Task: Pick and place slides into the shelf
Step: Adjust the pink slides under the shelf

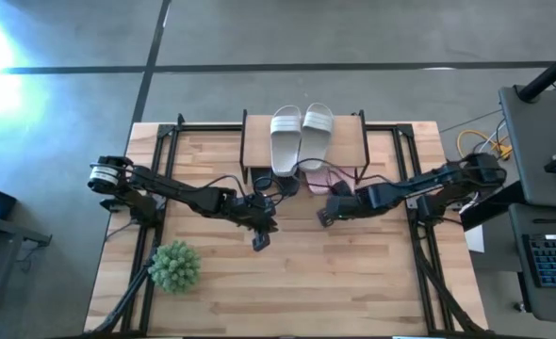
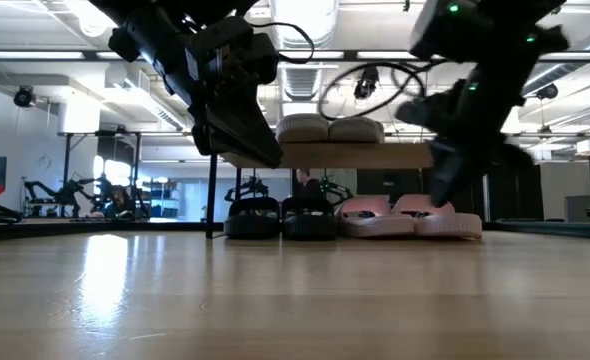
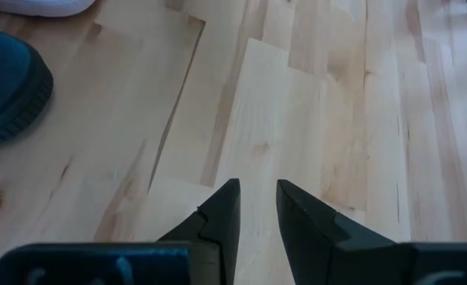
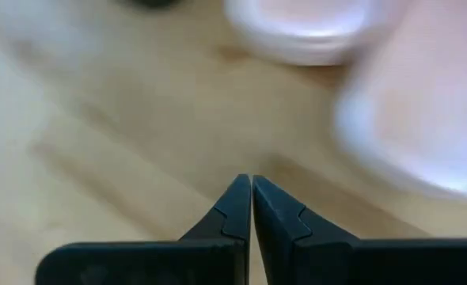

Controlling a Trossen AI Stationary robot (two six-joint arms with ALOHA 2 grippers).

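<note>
Slides: all six look already placed. The white pair (image 1: 302, 135) lies on top of the shelf (image 1: 349, 141); the black pair (image 2: 280, 217) and the pink pair (image 2: 410, 216) stand side by side on the table under the board.
Shelf: beyond both pincers, toward the far edge of the table (image 1: 287, 282); its thin black legs frame the four lower slides.
Left pincer: left gripper (image 1: 261, 237) hangs over bare wood, on the near side of the black pair and apart from it. Fingers stand a narrow gap apart in its wrist view and hold nothing.
Right pincer: right gripper (image 1: 326, 217) sits just in front of the pink pair, close to the heels, low over the table. Its fingers (image 4: 237, 207) are pressed together with nothing between them.
Between pincers: the two tips are near each other in the middle of the table, with open wood between.
Step in hand: by my reading the placing is finished and what remains is clearing the arms away.
Doing it well: I would draw the right pincer straight back from the pink heels and lift only once clear, so a finger does not nudge a slide out from under the board.
Also: the left arm should go up and back toward its own side, keeping off the shelf leg and the cables near the black pair.
Risk: the green ball (image 1: 175, 266) lies to the near side and outward of the left pincer, so a low sweep could knock it.
</note>
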